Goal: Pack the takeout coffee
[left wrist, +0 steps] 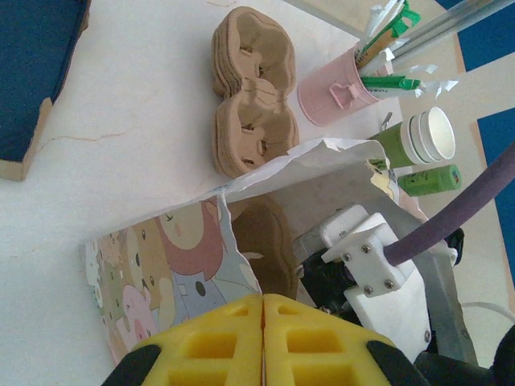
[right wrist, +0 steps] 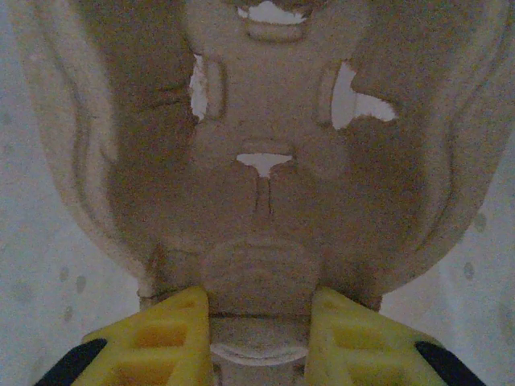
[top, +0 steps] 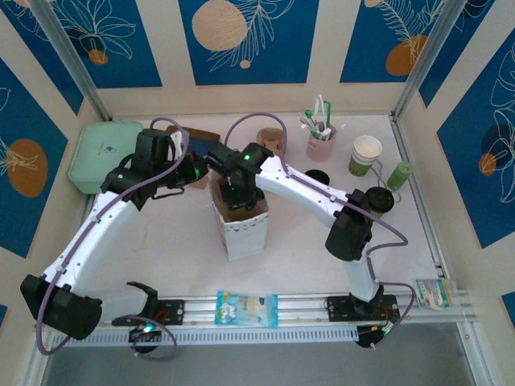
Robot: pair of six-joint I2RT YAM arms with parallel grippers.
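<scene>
A round black lid (top: 378, 199) on the table right of the bag, by my right arm's elbow, looks like the takeout coffee; its cup body is hidden from above. The cartoon-printed paper bag (top: 244, 229) stands upright mid-table. My left gripper (top: 203, 171) is shut on the bag's torn rim (left wrist: 241, 241), its yellow fingers (left wrist: 233, 330) pressed together. My right gripper (top: 237, 195) reaches down into the bag. It is part open around a brown pulp cup carrier (right wrist: 265, 161), with a finger (right wrist: 173, 338) on each side of the carrier's middle ridge.
A stack of brown carriers (left wrist: 249, 104) lies behind the bag. To the right stand a pink cup of stirrers (top: 320, 143), lidless stacked cups (top: 366, 154), a slim green tube (top: 400, 174) and a loose black lid (top: 316, 176). A green box (top: 105, 153) sits far left.
</scene>
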